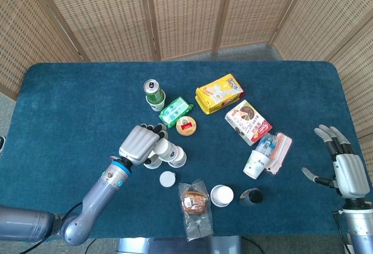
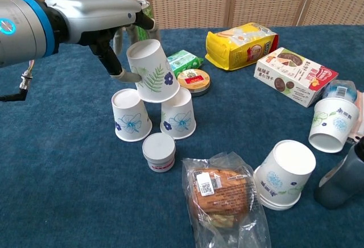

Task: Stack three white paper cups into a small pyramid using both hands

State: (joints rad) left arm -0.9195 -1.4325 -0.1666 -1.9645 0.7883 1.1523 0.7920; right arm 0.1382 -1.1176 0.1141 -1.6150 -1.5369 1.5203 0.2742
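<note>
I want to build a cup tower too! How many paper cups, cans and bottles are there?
Paper cups: 6 (the front one may be two nested)
Cans: 1
Bottles: 2
Total: 9
</note>
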